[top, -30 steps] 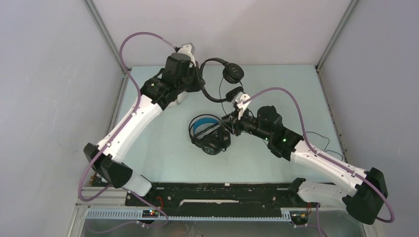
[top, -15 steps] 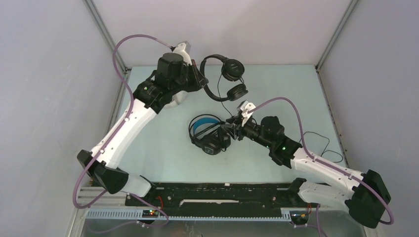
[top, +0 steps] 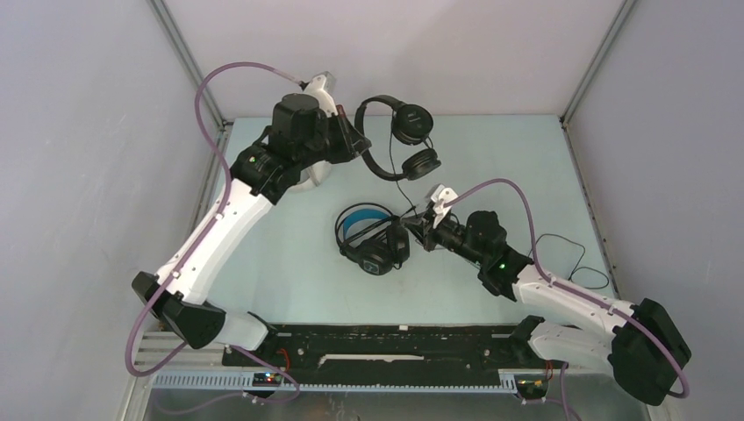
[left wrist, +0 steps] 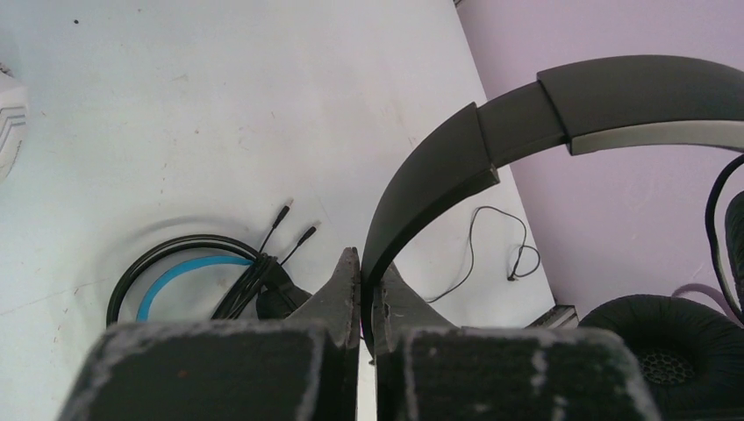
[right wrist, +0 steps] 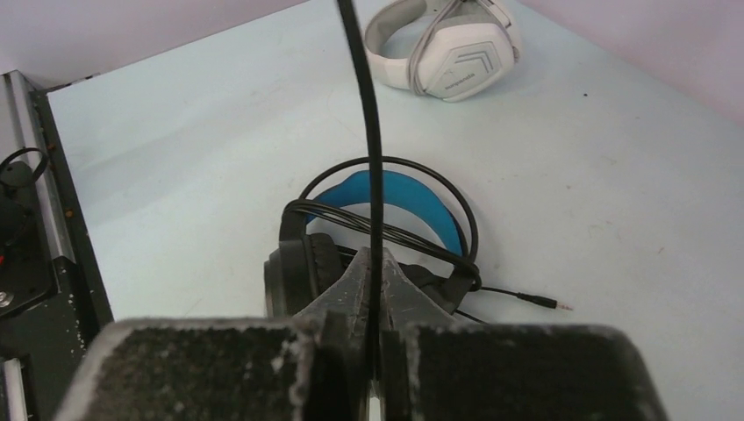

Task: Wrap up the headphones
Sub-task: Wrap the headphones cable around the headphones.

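Note:
My left gripper (top: 361, 145) is shut on the headband of the slim all-black headphones (top: 411, 123) and holds them in the air above the far middle of the table. The headband (left wrist: 491, 132) sits between the jaws of the left gripper (left wrist: 368, 267). My right gripper (top: 412, 221) is shut on their thin black cable (right wrist: 365, 132), which runs straight up from the right gripper (right wrist: 375, 267). The black headphones with blue lining (top: 368, 237) lie below it, cable bundled around them (right wrist: 395, 197). The white-grey headphones (right wrist: 447, 48) lie at the far left, mostly hidden behind my left arm in the top view.
The slack of the thin black cable lies looped on the table at the right (top: 575, 259), near the right wall. A black rail (top: 377, 342) runs along the near edge between the arm bases. Walls close the left, far and right sides.
The left gripper has lifted the slim black headphones slightly up and right. The right gripper has moved down a little and closed on the cable.

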Controlling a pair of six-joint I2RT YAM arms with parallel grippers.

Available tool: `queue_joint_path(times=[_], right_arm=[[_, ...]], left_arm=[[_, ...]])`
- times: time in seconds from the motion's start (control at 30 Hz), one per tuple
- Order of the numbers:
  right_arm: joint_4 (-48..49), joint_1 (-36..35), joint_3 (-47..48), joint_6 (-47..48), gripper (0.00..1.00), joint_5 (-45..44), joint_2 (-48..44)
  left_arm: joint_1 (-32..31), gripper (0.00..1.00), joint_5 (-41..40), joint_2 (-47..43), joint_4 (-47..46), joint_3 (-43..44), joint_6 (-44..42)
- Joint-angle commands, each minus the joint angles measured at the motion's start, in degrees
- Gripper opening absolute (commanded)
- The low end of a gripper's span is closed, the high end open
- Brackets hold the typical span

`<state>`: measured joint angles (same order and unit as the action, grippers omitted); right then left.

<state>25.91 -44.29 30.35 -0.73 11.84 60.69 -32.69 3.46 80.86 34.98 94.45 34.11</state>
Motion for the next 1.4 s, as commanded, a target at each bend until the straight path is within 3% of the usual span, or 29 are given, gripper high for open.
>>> queue_joint_path(times=[0.0,0.17,0.43,0.67,1.0,1.03,1.13,1.27,1.37], right_arm=[[3.38,3.47,-0.33,0.58,0.0,5.43,-1.34],[5.26,6.12,-1.42,4.22,0.0,11.18,-1.13],[7.89,6.58,-1.43,2.3,0.0,6.88,-2.31],[12.56,5.64,-1.43,5.86,0.29,17.69,1.69],[16.19,4.48,-1.26,8.32,0.37,18.15,8.43],[15.92,4.42,-1.26,8.44,0.37,18.25,8.93],[14.49,4.46,-1.57,8.94,0.22,18.86,10.21],[17.21,5.02,-3.87,7.45,0.15,18.13,10.93],[17.81,6.37,-4.42,5.97,0.0,17.92,11.68]], left_arm=[[0.87,0.0,2.91,-3.39,-2.8,-0.28,1.42],[1.32,0.0,5.6,-4.59,-2.87,-0.95,1.04],[1.39,0.0,9.62,-4.9,-0.92,-0.33,-2.55],[1.53,0.0,9.88,-5.56,-0.57,-0.39,-1.3],[1.62,0.0,10.33,-5.62,0.78,1.52,-1.12],[1.66,0.0,10.41,-5.65,1.01,1.81,-1.15],[2.02,0.0,11.42,-5.79,1.03,2.58,-0.94],[4.15,0.0,15.28,-6.58,-0.93,1.93,0.88],[5.3,0.0,15.27,-6.98,-0.86,2.09,-0.07]])
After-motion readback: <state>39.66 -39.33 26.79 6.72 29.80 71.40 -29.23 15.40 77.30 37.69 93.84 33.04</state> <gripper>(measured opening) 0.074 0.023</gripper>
